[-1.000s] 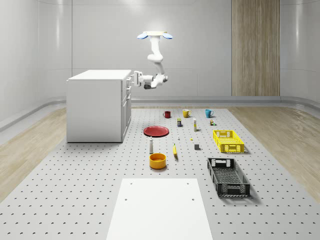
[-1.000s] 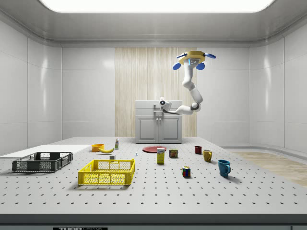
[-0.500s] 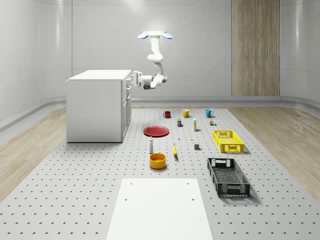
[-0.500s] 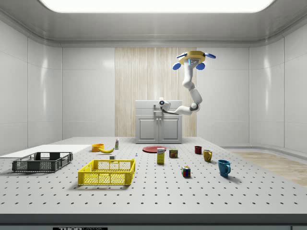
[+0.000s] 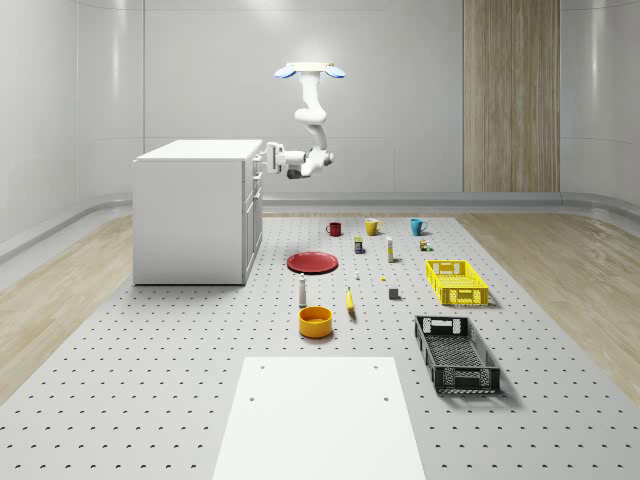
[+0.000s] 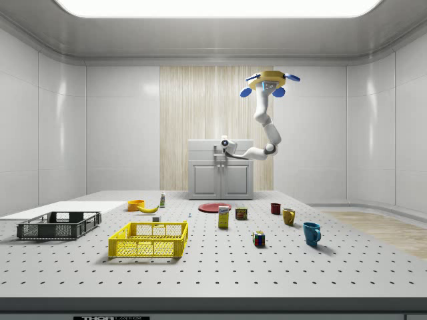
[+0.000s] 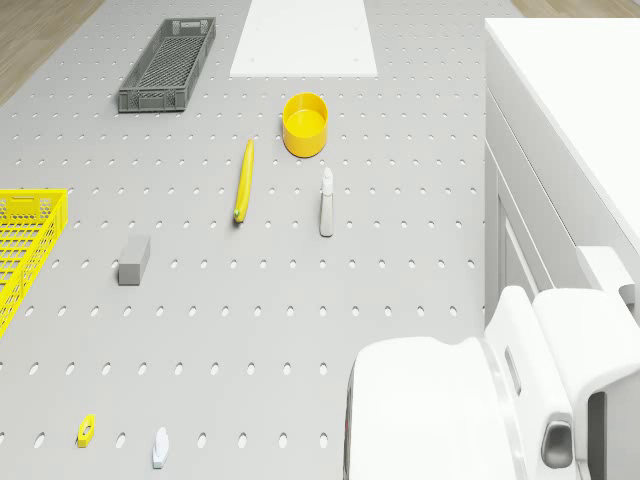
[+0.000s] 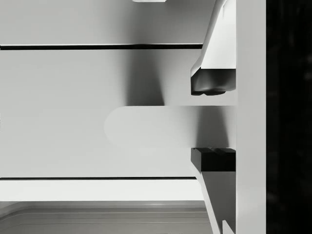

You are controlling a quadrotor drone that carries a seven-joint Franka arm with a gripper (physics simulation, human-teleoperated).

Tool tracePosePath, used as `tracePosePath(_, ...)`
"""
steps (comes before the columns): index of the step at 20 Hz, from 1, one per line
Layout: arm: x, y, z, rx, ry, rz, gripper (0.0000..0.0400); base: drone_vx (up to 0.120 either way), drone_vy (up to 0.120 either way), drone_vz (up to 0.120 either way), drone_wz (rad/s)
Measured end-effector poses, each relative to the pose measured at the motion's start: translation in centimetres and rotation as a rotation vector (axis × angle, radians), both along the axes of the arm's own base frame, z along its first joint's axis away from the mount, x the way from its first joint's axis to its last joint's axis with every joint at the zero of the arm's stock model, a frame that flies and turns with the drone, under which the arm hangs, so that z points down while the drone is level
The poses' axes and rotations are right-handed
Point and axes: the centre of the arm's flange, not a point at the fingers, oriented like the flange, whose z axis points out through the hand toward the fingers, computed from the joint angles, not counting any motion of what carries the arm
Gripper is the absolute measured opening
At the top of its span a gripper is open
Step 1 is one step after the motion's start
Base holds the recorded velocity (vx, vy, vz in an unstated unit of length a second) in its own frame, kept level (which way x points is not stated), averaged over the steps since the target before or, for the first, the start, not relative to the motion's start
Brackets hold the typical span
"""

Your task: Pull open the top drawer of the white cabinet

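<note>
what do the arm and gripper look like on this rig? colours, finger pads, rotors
The arm is glossy white with rounded segments and grey joints. The gripper has white fingers tipped with black pads. The drone has a yellow-tan body and blue rotor discs.

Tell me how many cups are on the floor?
3, in a row in the whole-scene view: a red cup nearest the white cabinet, a yellow cup in the middle, and a blue cup farthest from it. I see no others hiding.
</note>
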Motion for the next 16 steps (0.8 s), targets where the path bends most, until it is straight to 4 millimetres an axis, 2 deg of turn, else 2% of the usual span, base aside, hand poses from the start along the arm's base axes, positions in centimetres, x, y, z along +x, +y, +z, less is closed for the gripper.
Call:
tracePosePath(1,0.0,-0.2,0.2,-0.015,-0.023,0.004,0.0211,0.0,0.0,0.0,0.0)
tracePosePath(4,0.1,-0.2,-0.4,-0.001,-0.046,0.0,0.0156,0.0,0.0,0.0,0.0)
tracePosePath(6,0.1,-0.5,-0.5,0.003,-0.044,-0.002,0.0147,0.0,0.0,0.0,0.0)
tracePosePath(8,0.1,-1.0,-0.3,-0.011,-0.055,-0.001,0.018,0.0,0.0,0.0,0.0)
tracePosePath(11,0.1,-2.0,-0.5,0.001,-0.058,-0.003,0.0141,0.0,0.0,0.0,0.0)
tracePosePath(13,0.2,-2.8,-0.9,0.006,-0.068,-0.004,0.0136,0.0,0.0,0.0,0.0)
tracePosePath(14,0.3,-3.1,-1.8,0.002,-0.093,-0.002,0.0199,0.0,0.0,0.0,0.0)
tracePosePath(16,0.2,-4.0,-1.4,0.0,-0.054,-0.002,0.0171,0.0,0.0,0.0,0.0)
